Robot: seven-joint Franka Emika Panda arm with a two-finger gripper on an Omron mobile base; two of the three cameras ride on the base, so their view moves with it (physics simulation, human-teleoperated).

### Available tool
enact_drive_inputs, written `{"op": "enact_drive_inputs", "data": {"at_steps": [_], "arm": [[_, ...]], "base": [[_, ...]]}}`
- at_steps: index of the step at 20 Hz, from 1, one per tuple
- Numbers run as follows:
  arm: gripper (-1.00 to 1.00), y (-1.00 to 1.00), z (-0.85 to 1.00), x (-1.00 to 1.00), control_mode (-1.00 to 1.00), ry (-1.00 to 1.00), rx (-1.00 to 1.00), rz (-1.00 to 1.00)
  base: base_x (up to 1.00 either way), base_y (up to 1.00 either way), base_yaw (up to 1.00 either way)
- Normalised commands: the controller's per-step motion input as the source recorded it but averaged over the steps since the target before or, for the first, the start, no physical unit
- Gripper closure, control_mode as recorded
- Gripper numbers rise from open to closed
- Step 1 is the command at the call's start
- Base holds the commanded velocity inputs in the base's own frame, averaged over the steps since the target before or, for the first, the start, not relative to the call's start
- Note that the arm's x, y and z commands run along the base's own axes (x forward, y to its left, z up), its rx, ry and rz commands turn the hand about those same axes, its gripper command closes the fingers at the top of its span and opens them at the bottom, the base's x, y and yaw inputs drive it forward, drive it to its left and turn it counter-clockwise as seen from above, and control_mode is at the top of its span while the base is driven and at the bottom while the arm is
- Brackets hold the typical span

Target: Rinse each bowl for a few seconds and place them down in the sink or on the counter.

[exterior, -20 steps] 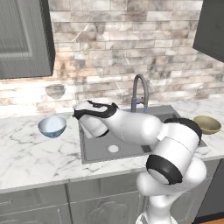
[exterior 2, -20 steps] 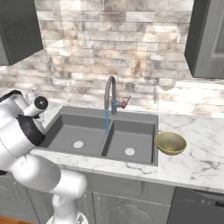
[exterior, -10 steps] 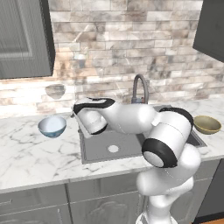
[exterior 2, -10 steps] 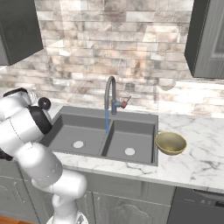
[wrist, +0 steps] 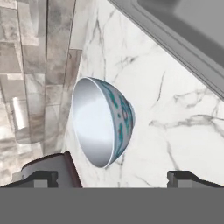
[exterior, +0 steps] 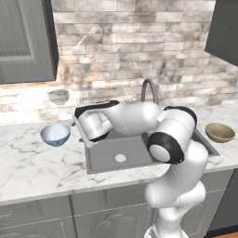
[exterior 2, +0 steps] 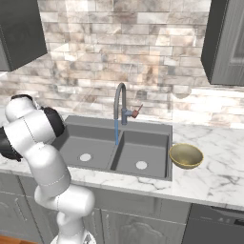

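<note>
So the arm is swung over to the left side of the sink (exterior: 139, 155), with the tool (wrist: 111, 177) aimed at the pale blue bowl (exterior: 55, 134). That bowl sits upright on the white marble desk (exterior: 37, 172), just beside the sink's left rim. In the hand view it's right ahead of the two finger tips, which stand wide apart with nothing between them — no contact yet as far as I can tell.

The other bowl, the olive-tan one (exterior 2: 186, 156), is on the desk to the right of the sink, close to its edge and well apart from the arm. A thin stream of water (exterior 2: 116, 131) is running from the faucet (exterior 2: 120, 102) down into the basin, so the rinse spot is ready.

My take on handling: the blue bowl looks glossy and glazed, so probably rigid, fairly light, and slippery — the curved outside would likely squirt out of a squeeze across the belly. I'd go for the rim, one finger inside and one outside the wall, pinching near the lip. It also looks like the kind of thing that chips if it's knocked against the sink edge, so lift it clear before swinging it under the stream.
</note>
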Motion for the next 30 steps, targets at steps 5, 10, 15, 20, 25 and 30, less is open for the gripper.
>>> {"op": "enact_drive_inputs", "data": {"at_steps": [5, 10, 15, 20, 25, 30], "arm": [[-1.00, 0.14, -0.15, 0.15, -1.00, 0.00, 0.00, 0.01], [-1.00, 0.13, -0.16, 0.17, -1.00, 0.00, 0.01, 0.02], [-1.00, 0.13, -0.17, 0.16, -1.00, 0.00, 0.01, 0.02], [-1.00, 0.20, -0.17, 0.15, -1.00, -0.01, 0.00, 0.02], [-1.00, 0.25, -0.17, 0.15, -1.00, -0.03, -0.01, 0.01], [-1.00, 0.25, -0.16, 0.08, -1.00, -0.06, -0.03, 0.01]], "base": [[0.00, 0.00, 0.00], [0.00, 0.00, 0.00], [0.00, 0.00, 0.00], [0.00, 0.00, 0.00], [0.00, 0.00, 0.00], [0.00, 0.00, 0.00]]}}
